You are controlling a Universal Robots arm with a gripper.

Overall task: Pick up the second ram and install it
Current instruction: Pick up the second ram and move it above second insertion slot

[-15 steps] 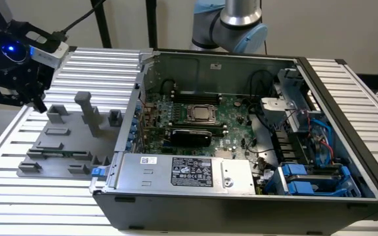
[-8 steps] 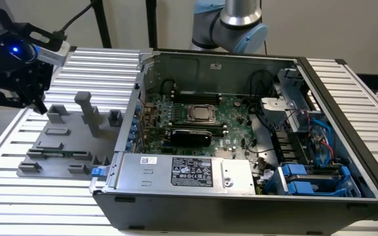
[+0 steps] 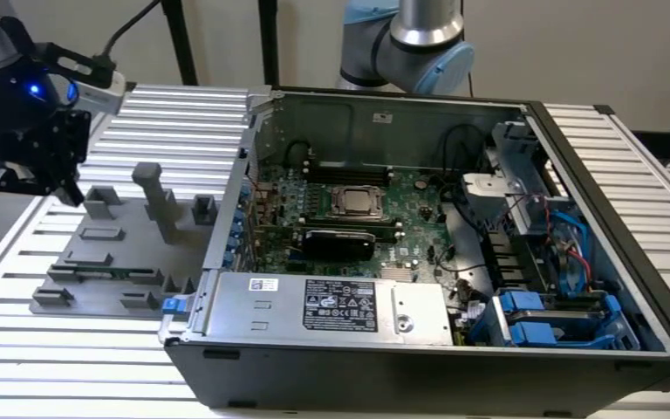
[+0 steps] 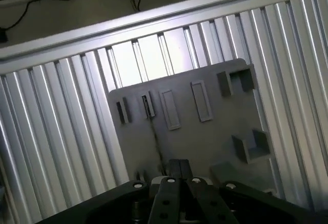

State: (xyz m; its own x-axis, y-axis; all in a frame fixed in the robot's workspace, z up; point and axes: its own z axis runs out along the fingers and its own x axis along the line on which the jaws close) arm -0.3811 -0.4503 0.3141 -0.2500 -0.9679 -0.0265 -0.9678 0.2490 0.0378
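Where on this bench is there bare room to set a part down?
The slatted table is bare in front of the grey fixture tray, behind it, and along the exterior view's right of the computer case. Crowded: the tray, with posts, the second ram and the gripper overhead; the case interior.

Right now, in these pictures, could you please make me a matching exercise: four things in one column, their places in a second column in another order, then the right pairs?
Things
1. gripper
2. second ram
3. silver processor
4. labelled power supply

Places
A. on the green motherboard
B. seated in the grey fixture tray
C. hanging over the tray's edge, at the exterior view's left
D. along the near wall of the case

Pairs: 1-C, 2-B, 3-A, 4-D
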